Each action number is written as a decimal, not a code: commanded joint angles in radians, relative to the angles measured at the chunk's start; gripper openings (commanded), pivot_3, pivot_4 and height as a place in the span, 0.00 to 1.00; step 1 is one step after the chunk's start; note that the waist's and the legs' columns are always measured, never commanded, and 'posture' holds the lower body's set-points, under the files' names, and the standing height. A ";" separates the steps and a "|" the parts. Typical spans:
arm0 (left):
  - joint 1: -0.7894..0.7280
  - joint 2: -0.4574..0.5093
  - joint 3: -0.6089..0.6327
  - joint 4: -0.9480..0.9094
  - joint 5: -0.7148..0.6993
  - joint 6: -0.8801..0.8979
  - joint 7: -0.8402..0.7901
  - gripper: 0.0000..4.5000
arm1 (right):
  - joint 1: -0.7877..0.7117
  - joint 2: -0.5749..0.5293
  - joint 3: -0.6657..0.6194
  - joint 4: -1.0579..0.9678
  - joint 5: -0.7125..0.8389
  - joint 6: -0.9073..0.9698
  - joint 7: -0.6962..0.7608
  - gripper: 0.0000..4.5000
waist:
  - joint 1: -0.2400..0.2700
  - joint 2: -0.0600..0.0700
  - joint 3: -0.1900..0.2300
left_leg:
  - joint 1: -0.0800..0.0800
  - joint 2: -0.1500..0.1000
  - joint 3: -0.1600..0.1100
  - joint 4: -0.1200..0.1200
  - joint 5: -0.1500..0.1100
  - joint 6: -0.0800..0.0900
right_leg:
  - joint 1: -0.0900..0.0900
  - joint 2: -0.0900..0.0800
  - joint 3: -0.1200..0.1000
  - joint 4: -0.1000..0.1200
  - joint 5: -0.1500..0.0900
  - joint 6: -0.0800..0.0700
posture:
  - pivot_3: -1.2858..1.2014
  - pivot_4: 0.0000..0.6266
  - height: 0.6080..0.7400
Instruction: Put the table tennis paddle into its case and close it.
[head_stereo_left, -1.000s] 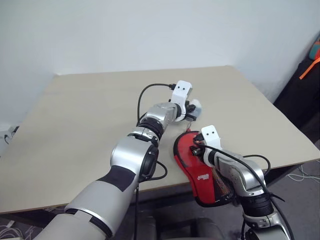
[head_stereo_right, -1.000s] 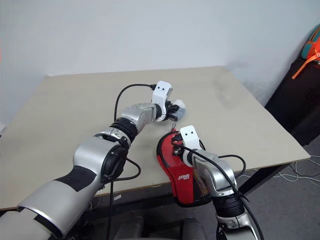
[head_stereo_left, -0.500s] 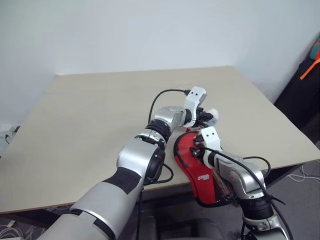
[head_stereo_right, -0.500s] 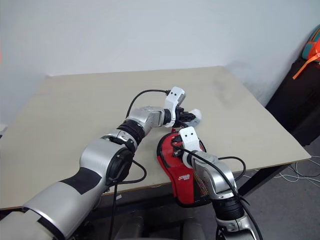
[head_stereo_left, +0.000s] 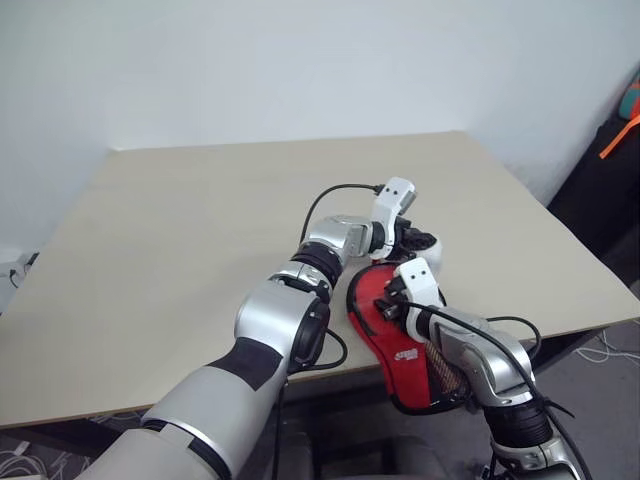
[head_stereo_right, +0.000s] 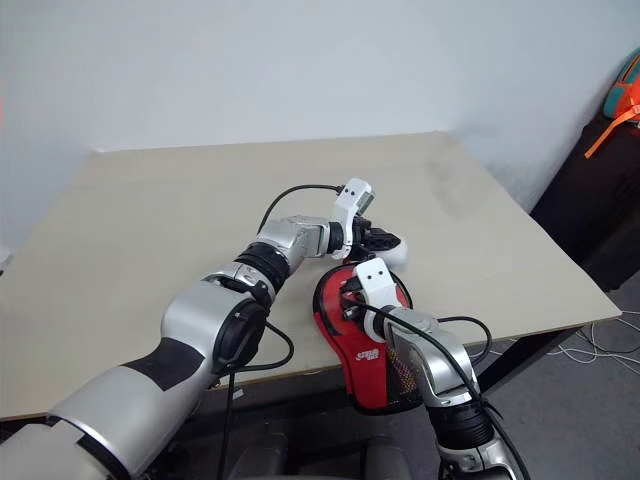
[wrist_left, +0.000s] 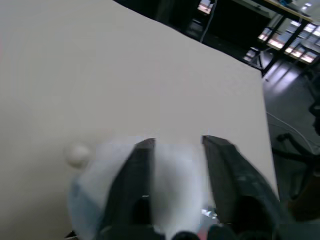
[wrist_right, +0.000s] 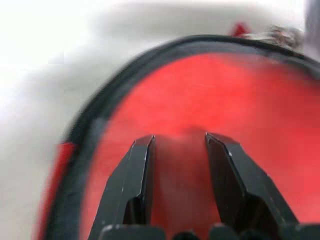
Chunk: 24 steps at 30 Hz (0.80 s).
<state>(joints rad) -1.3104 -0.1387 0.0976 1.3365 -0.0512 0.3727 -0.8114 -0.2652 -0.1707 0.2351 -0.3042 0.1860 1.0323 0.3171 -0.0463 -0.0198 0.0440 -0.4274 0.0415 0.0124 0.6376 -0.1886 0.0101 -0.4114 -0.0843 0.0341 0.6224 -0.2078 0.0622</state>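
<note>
Case (head_stereo_left: 395, 330): red w/ black trim, lies at near edge of surface (head_stereo_left: 180, 250), toward its right corner; round end on surface, narrow handle end w/ mesh overhangs near edge.
Long axis: runs from round end, farther in on surface, out over near edge.
Paddle: cannot be told apart from case; red face seen in R wrist view could be either.
R pincer (wrist_right: 177, 145): fingers seen partly spread, set over round red end; nothing seen clamped betw. them, contact w/ red face cannot be told.
L pincer (wrist_left: 175, 150): fingers seen apart, astride pale fuzzy ball (head_stereo_left: 432, 249); grip cannot be told, ball seems to rest on surface just beyond case's round end.
Key relation: case lies directly under R pincer, and just nearside of L pincer; R arm is judged nearer.
Step judged: ball being set aside or let go beside case; closing not yet seen done.
Next move needs: L pincer drawn up and away from ball and case while R stays at case.
</note>
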 joint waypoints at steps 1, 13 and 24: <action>-0.019 -0.010 0.011 -0.034 -0.021 0.020 -0.035 0.62 | 0.009 -0.001 0.037 0.010 0.024 -0.001 0.035 0.38 | -0.001 0.000 0.000 | 0.000 0.000 0.000 0.000 0.000 0.000 | 0.000 0.000 0.000 0.000 0.000 0.000 | 0.52 0.00 1.00; -0.065 0.140 0.122 -0.037 -0.097 0.047 0.008 0.62 | -0.007 -0.073 -0.018 -0.024 0.063 -0.078 0.119 0.38 | -0.005 0.001 0.001 | -0.001 0.000 0.001 0.000 0.000 0.000 | -0.003 0.000 0.001 0.001 0.000 0.001 | 0.52 0.00 1.00; -0.072 0.349 0.099 -0.041 -0.050 -0.022 0.003 0.63 | -0.063 -0.061 -0.132 -0.039 0.143 -0.113 0.145 0.99 | 0.001 0.001 0.002 | -0.002 0.000 0.001 -0.001 0.000 0.000 | -0.003 0.001 0.001 0.001 0.001 0.001 | 0.52 0.00 1.00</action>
<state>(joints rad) -1.3715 0.2059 0.2369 1.3344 -0.1315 0.3770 -0.7728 -0.2806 -0.2442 0.1636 -0.3040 0.2965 0.9524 0.4615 -0.0451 -0.0192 0.0456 -0.4297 0.0416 0.0132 0.6374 -0.1887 0.0100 -0.4144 -0.0838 0.0350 0.6233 -0.2071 0.0632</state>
